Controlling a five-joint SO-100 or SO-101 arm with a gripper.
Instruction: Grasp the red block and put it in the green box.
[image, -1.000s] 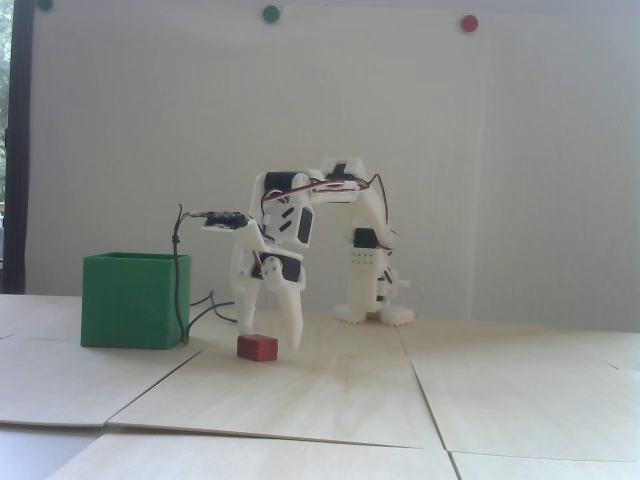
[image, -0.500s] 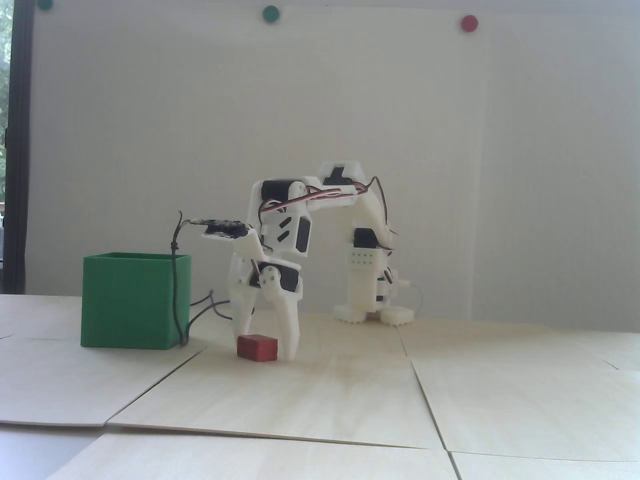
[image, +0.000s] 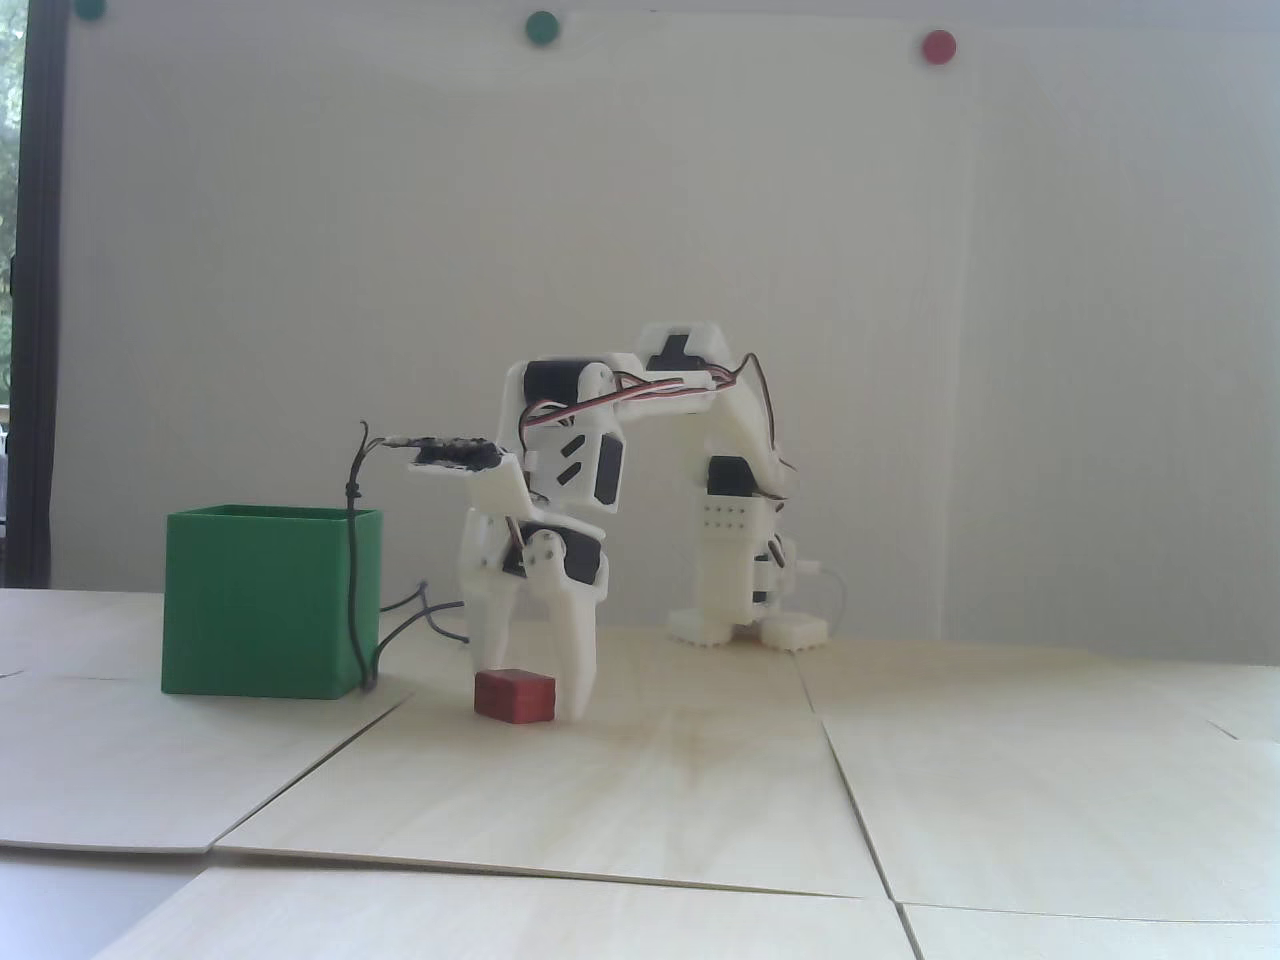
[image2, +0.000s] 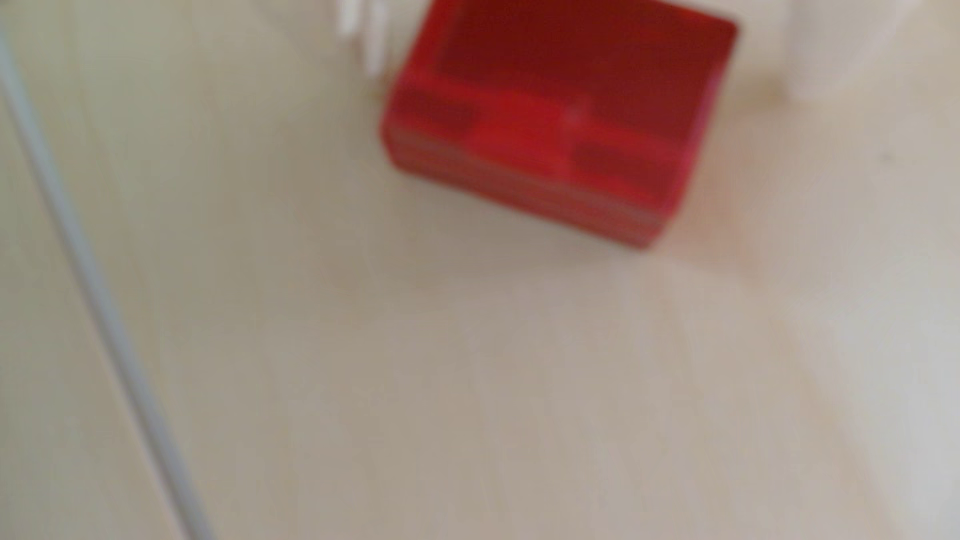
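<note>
Pale wooden table (image: 640, 800): bare panels, seams visible. Green box (image: 265, 600): stands left in the fixed view, interior hidden, a dark cable crossing its right face. Gripper (image: 528, 690): lowered, fingers partly open on either side of the block, not closed on it. Red block (image: 514, 695): on the table, its rear hidden; blurred and cut off at the wrist view's top edge (image2: 556, 119).

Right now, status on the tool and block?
Tool open, fingers straddling red block. Block on table, not lifted. Green box left in fixed view, black cable draped across its front.
</note>
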